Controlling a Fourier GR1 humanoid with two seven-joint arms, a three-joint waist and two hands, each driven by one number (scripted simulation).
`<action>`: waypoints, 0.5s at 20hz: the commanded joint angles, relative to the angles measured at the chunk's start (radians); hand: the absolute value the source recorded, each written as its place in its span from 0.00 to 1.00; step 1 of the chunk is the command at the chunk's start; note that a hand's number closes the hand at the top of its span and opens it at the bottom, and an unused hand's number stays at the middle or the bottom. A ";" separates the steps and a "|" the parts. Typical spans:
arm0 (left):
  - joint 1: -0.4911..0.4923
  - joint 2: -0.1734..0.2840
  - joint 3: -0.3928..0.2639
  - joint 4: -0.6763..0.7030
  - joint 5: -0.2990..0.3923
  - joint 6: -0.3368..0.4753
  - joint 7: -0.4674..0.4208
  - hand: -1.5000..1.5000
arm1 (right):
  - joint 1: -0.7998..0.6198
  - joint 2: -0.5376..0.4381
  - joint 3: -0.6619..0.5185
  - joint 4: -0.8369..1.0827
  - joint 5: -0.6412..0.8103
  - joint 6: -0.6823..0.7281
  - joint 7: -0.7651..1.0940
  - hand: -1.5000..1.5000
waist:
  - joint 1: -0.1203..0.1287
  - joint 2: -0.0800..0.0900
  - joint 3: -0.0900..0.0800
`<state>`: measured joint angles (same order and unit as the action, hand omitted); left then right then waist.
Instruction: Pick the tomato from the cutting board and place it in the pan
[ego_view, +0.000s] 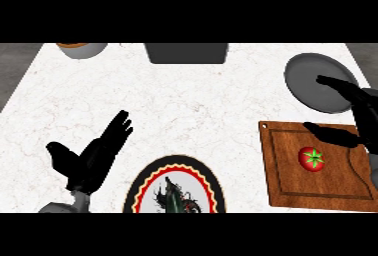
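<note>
A red tomato (312, 158) with a green stem lies on the wooden cutting board (295, 190) at the right. The grey pan (314, 80) sits just beyond the board, near the counter's right edge. My right hand (362, 117) hovers over the board's far end, open, fingers spread toward the pan and thumb pointing left; the tomato lies apart from it, just below the thumb. My left hand (92, 155) rests open at the lower left, fingers pointing up and to the right.
A round plate (148, 180) with a black, red and yellow rim and a dark figure in its middle sits at the front centre. A dark grey box (186, 52) and a bowl (83, 48) stand along the far edge.
</note>
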<state>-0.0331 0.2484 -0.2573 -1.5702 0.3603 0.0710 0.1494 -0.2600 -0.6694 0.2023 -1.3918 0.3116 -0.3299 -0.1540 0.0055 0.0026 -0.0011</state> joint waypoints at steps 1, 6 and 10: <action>-0.023 -0.003 0.006 -0.016 -0.012 0.022 0.032 0.50 | 0.011 -0.077 0.106 -0.046 0.130 0.105 0.159 0.00 | -0.007 -0.006 -0.002; -0.049 -0.008 0.003 0.022 -0.003 0.001 0.034 0.50 | -0.046 -0.151 0.268 0.024 0.303 0.337 0.435 0.00 | 0.020 0.000 -0.009; -0.079 -0.015 -0.011 0.016 0.004 -0.006 0.067 0.50 | -0.123 -0.145 0.369 0.019 0.384 0.570 0.666 0.00 | 0.034 0.000 -0.009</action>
<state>-0.0882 0.2365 -0.2685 -1.5628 0.3552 0.0716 0.1954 -0.3285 -0.8108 0.4817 -1.3681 0.6225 0.0520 0.3113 0.0312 0.0021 -0.0087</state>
